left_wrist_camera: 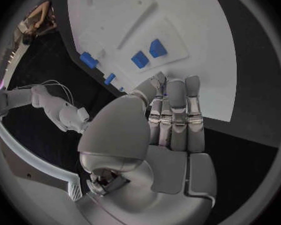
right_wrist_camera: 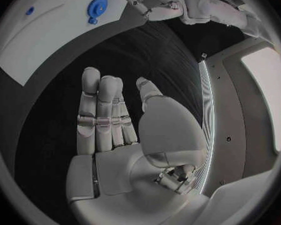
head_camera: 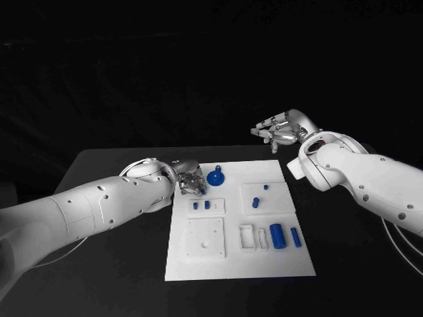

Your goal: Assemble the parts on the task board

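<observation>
Left hand point(head_camera: 190, 179) covers the task board's point(head_camera: 238, 264) far-left corner, fingers straight, holding nothing. Right hand point(head_camera: 280, 132) open over bare tabletop point(head_camera: 116, 165) beyond the board. Round blue part point(head_camera: 217, 177) beside left hand.

Two white, smooth-shelled arms end in silver hands with segmented metallic fingers point(left_wrist_camera: 178, 116).

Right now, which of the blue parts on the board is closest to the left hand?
The round blue part with a short stem, near the task board's far edge, beside the left hand. The others are small blocks and cylinders lying farther along the board.
</observation>
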Controlling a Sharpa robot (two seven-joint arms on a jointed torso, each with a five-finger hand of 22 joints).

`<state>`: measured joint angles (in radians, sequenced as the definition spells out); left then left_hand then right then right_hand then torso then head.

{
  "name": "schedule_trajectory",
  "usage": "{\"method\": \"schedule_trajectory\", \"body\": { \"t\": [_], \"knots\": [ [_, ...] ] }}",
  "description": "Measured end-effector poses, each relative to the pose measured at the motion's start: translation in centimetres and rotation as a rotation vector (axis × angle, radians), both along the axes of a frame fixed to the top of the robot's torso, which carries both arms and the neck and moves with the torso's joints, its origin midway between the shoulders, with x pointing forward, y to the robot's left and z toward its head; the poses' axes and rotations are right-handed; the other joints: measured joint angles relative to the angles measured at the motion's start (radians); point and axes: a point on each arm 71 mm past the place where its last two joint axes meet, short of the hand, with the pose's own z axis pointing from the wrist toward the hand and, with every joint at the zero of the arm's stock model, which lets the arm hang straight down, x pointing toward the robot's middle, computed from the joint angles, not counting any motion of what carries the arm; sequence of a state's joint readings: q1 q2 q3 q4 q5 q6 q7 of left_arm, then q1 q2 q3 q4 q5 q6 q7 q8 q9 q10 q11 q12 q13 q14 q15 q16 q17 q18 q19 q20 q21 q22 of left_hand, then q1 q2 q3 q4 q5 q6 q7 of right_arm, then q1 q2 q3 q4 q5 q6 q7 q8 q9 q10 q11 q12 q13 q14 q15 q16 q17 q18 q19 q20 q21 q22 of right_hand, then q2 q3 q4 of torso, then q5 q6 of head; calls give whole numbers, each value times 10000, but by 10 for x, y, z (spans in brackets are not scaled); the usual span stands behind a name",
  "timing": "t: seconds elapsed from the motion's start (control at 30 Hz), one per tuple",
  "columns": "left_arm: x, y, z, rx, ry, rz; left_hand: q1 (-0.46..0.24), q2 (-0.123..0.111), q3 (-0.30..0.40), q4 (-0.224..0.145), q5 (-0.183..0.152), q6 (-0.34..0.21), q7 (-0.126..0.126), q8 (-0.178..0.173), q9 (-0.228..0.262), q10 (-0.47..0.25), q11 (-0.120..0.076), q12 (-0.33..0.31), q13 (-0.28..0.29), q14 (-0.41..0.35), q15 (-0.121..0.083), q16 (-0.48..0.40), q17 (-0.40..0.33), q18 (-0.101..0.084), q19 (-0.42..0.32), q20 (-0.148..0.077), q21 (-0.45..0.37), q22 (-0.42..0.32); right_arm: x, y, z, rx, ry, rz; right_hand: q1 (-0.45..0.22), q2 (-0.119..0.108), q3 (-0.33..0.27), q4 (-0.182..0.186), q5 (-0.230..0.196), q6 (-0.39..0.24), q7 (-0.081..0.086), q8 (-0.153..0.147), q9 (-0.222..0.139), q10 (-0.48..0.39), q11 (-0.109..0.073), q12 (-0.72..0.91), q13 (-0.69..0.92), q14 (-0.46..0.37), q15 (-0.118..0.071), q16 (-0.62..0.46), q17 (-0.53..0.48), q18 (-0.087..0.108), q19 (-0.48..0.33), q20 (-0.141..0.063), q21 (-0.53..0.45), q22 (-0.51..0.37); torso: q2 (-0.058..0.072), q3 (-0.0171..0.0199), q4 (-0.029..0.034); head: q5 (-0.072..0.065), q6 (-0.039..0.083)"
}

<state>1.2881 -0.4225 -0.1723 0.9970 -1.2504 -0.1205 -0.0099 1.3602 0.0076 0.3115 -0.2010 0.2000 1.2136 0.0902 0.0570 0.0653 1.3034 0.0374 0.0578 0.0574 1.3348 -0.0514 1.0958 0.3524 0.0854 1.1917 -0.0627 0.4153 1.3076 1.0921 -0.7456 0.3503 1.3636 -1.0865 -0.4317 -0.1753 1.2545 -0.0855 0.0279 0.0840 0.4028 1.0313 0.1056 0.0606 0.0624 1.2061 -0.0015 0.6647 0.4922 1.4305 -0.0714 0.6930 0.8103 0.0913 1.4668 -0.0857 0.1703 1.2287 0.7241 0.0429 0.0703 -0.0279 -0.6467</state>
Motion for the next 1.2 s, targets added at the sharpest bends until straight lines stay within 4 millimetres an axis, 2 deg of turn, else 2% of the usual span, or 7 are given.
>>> {"method": "schedule_trajectory", "body": {
  "t": [0.33, 0.83, 1.07, 1.2],
  "knots": [
    [0, -1, -1, 35, 14, -18, 0, -1, 0, 0, 0, -1, 1, 21, -10, 0, 0, 0, 12, 0, 0, 0, -1, -1, 0, 0, 0, 0, 0, 0, 0, 6, -4, 9, 0, 0, 0, 0, 0, 0, 0, 0, 0, 0, 0, 0, 0, 0, 0, 0, 0, 1, 0, 0, 0, -1, 1, -12, 6, -27, -24],
    [0, -6, -3, 459, -40, -150, -41, 39, -54, 53, 1, -11, 19, 37, -4, 0, -1, 1, 23, 0, 0, 0, -17, -2, 0, 0, -90, 0, 0, 1, 0, 11, -3, 20, 0, 0, 0, 0, 0, 1, -1, 0, 0, 0, 0, 0, 1, 0, 0, 0, 0, 1, 0, 0, 0, -3, -3, -7, 6, -44, -34],
    [-1, -9, -6, 854, -190, -333, -76, 75, -155, 47, -36, 25, -52, 0, 30, 1, -1, 2, 26, -1, 0, 40, -145, -4, 0, 0, -90, 0, 0, 1, 0, 14, -2, 22, 0, 0, 0, 0, 0, 1, -1, 0, 0, 0, 0, 0, 1, 0, 0, 0, 1, 0, 0, 0, 0, -1, 6, -7, 0, -81, -23],
    [-2, -10, -8, 973, -240, -397, -76, 75, -154, 46, -36, 45, -60, 37, 26, 1, 0, 3, 29, -1, 0, 40, -168, -4, 0, 0, -90, 0, 0, 1, 0, 14, -1, 21, 0, 0, 0, 0, 0, 1, -1, 0, 0, 0, 0, 0, 1, 0, 0, 0, 0, 0, 0, 0, 0, 6, 4, -7, 5, -86, -54]
  ]
}}
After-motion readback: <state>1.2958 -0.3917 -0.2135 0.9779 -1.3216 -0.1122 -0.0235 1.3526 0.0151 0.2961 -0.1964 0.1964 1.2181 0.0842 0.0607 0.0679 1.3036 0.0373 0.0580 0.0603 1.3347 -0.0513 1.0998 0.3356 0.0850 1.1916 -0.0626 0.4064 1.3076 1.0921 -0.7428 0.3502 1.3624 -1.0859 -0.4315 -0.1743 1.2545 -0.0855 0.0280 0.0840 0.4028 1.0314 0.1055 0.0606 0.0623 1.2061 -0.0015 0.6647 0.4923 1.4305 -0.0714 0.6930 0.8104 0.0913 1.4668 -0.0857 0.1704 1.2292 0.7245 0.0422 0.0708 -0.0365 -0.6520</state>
